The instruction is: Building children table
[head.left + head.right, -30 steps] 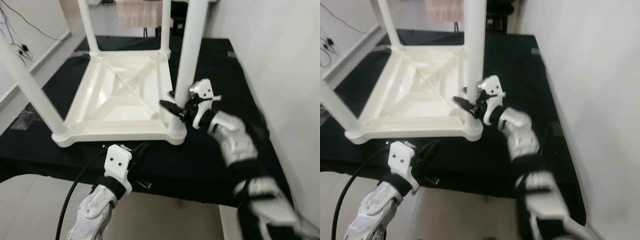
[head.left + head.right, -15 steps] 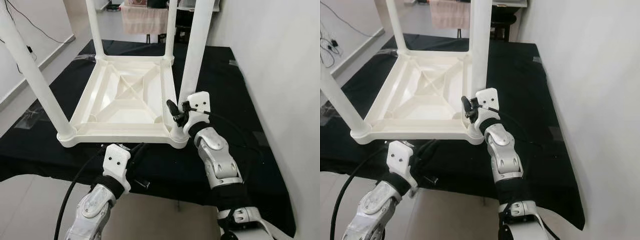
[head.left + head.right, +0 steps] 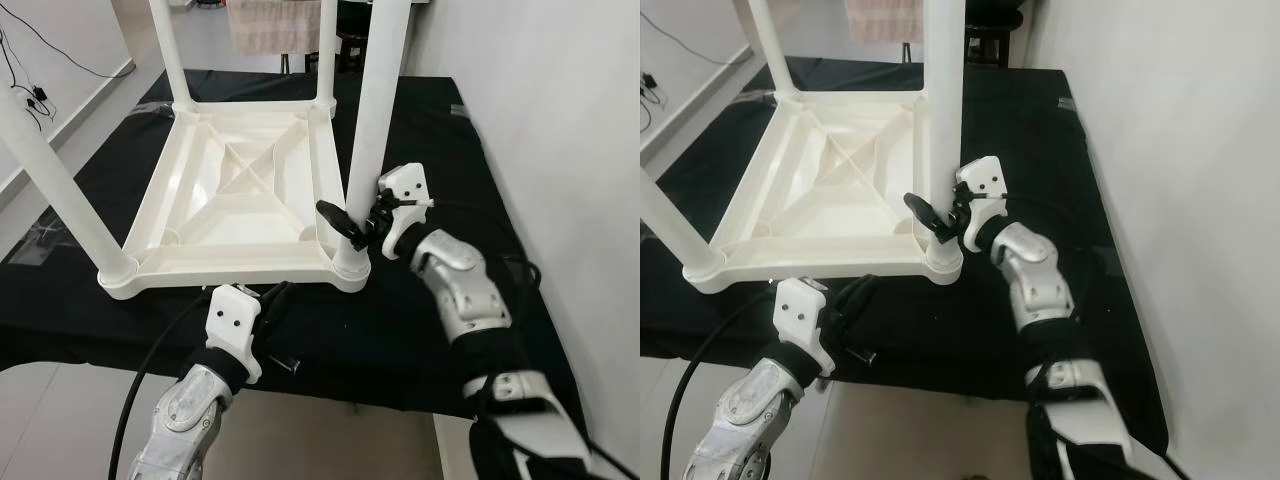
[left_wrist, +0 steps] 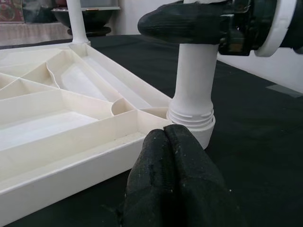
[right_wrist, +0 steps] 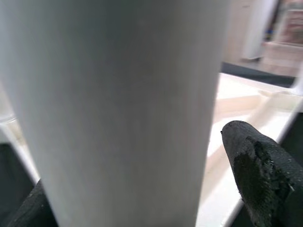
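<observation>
Black cloth (image 3: 440,130) covers the work surface. Upturned white moulded-plastic table (image 3: 235,205), ribbed underside, lies on it. Right gripper (image 3: 352,222), open, is around near-right round leg (image 3: 372,110) above threaded socket. Left gripper (image 4: 171,182), textured fingers pressed together, holding nothing, near table's front edge.

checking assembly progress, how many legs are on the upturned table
4. Near right leg, between the right tool's open fingers; near left leg; far left leg; far right leg, partly hidden behind it.
</observation>
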Controlling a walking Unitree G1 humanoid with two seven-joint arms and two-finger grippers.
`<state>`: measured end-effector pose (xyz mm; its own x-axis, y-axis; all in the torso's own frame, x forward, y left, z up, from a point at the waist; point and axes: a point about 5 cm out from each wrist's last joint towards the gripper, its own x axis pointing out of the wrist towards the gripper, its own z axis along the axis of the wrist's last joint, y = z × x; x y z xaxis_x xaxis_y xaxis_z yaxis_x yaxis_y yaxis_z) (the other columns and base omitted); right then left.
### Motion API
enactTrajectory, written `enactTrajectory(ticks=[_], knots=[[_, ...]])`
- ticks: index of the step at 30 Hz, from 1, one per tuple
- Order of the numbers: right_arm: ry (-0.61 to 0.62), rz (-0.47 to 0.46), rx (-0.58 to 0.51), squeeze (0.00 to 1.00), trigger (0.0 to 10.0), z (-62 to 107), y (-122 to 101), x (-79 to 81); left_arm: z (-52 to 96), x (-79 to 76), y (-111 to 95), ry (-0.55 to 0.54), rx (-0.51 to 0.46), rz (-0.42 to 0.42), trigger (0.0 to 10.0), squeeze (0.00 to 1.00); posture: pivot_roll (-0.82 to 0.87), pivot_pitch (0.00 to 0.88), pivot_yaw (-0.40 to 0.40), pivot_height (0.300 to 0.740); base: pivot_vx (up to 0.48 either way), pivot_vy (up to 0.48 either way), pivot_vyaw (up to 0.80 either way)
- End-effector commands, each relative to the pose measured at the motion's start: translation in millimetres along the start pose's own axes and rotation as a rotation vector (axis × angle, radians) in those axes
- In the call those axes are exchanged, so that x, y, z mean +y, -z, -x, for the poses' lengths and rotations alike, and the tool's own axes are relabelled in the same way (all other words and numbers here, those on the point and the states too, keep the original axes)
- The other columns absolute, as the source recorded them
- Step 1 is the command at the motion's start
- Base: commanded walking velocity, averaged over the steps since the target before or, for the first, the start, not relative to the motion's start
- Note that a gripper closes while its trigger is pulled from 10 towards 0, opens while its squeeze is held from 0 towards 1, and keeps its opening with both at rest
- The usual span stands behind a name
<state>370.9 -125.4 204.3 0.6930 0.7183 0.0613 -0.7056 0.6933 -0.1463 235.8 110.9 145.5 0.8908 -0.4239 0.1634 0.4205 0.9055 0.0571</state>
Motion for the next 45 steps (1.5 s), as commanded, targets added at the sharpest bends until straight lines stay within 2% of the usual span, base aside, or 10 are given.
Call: enactTrajectory(ticks=[1,12,13,14,28,31,33,43,44,45], knots=[[-0.066,0.001,0.002,0.00,10.0,-5.3,0.6,6.8,2.5,-0.4,3.7,-0.001,0.015,0.010,10.0,0.00,0.10,0.105,-0.029,0.740,0.000,0.000,0.00],[-0.158,-0.048,0.034,0.00,10.0,0.0,0.7,-15.1,2.8,-1.7,3.3,-0.008,0.014,0.008,10.0,0.00,0.12,0.108,-0.037,0.740,0.000,0.000,0.00],[-0.164,-0.062,0.024,0.00,2.7,2.6,0.3,-18.5,2.7,-1.9,3.3,-0.008,0.014,0.008,10.0,0.00,0.11,0.109,-0.036,0.740,0.000,0.000,0.00],[-0.168,-0.071,0.017,0.00,0.0,4.3,-0.1,-20.8,2.7,-2.0,3.3,-0.008,0.014,0.009,10.0,0.00,0.11,0.109,-0.036,0.740,0.000,0.000,0.00],[-0.085,-0.073,0.014,0.00,0.0,17.5,13.1,-27.3,2.6,-1.9,3.3,-0.011,0.011,0.011,10.0,0.00,0.10,0.110,-0.038,0.740,0.000,0.000,0.00],[0.053,-0.055,0.079,0.00,0.0,18.4,32.0,-21.9,3.2,-1.7,3.4,-0.012,0.011,0.012,10.0,0.00,0.09,0.109,-0.043,0.740,0.000,0.000,0.00],[0.532,-0.113,0.143,0.00,0.0,28.4,62.0,-9.6,3.4,-1.2,3.2,-0.012,0.011,0.011,10.0,0.00,0.10,0.113,-0.042,0.740,0.000,0.000,0.00],[0.500,-0.059,0.129,0.00,0.0,15.5,59.9,20.0,1.0,-1.3,6.1,0.009,0.019,0.008,10.0,0.00,0.09,0.087,-0.036,0.740,0.000,0.000,0.00],[0.509,-0.044,0.142,0.00,10.0,12.7,59.4,19.1,1.0,-0.9,6.2,0.003,0.018,0.006,10.0,0.00,0.08,0.083,-0.033,0.740,0.000,0.000,0.00],[0.499,-0.049,0.131,0.00,10.0,9.3,56.0,21.1,1.0,-0.8,6.3,-0.002,0.018,0.005,10.0,0.00,0.09,0.083,-0.033,0.740,0.000,0.000,0.00]])
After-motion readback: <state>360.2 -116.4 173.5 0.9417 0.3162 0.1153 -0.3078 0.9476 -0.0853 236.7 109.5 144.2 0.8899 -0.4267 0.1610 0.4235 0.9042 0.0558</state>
